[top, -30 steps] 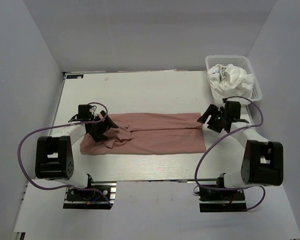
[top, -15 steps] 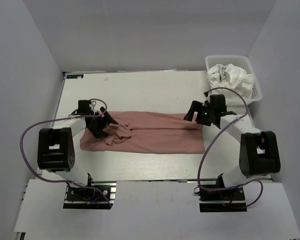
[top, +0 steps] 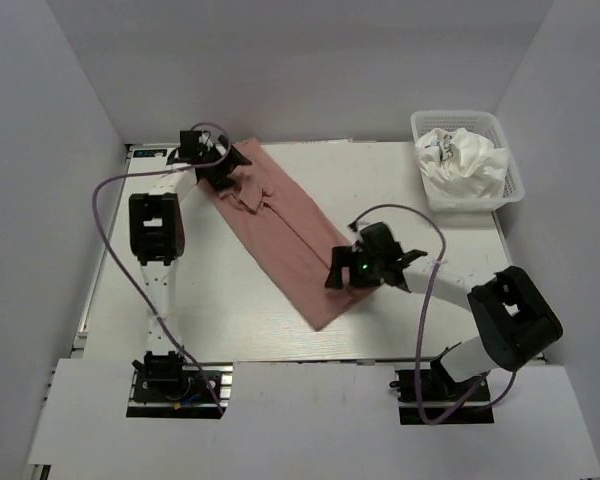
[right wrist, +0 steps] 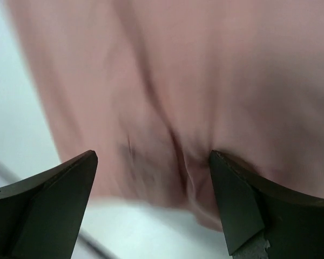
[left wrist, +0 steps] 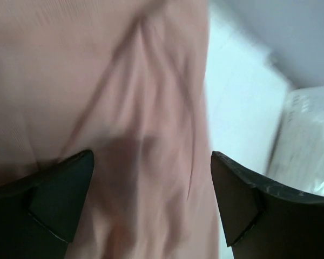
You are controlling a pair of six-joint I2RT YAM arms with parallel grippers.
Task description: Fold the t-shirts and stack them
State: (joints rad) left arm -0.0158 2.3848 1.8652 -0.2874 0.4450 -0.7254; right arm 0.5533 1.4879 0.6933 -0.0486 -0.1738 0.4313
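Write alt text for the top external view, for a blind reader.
A pink t-shirt lies in a long diagonal band across a white table, with the left gripper at its far end and the right gripper at its near end. A white mesh basket at the far right holds crumpled white t-shirts.

Top camera overlooks the table (top: pixel 400 200); wrist cameras closely face its pink t-shirt (top: pixel 288 236).

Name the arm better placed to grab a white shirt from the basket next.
Right, probably: the right claw is nearer the basket; the left claw is at the far-left corner, beyond the pink shirt.
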